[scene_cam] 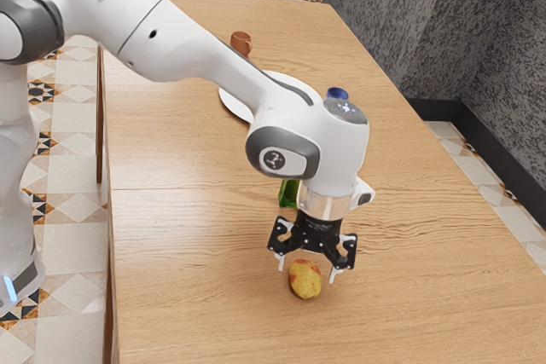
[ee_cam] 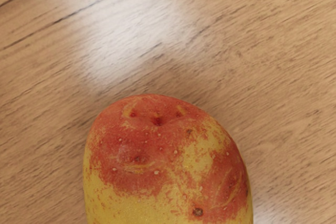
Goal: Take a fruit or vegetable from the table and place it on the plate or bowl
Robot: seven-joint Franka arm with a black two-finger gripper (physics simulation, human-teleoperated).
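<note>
Asking: What state is the claw in?

Answering: Released. In the exterior view you see both black fingers spread apart and pointing straight down, with the potato between them. A narrow gap shows on each side of the potato, so neither finger is pressing on it.

Asking: Where does the potato lie?

Answering: It rests on the bare wood of the table, near the edge closest to the exterior camera and directly under the hand. Its upper part reaches up between the fingertips. In the wrist view you see the potato close under the camera. It is red over the top and yellow lower down, with small dark eyes, and the grain of the table shows around it.

Asking: Where is the plate?

Answering: The white plate lies flat farther back on the table, well apart from the potato and partly hidden behind the forearm. A brown cup stands beyond it. A green object sits just behind the wrist, and you cannot tell what it is. A small blue object shows over the arm near the plate's rim, and you cannot tell whether it touches the plate.
</note>
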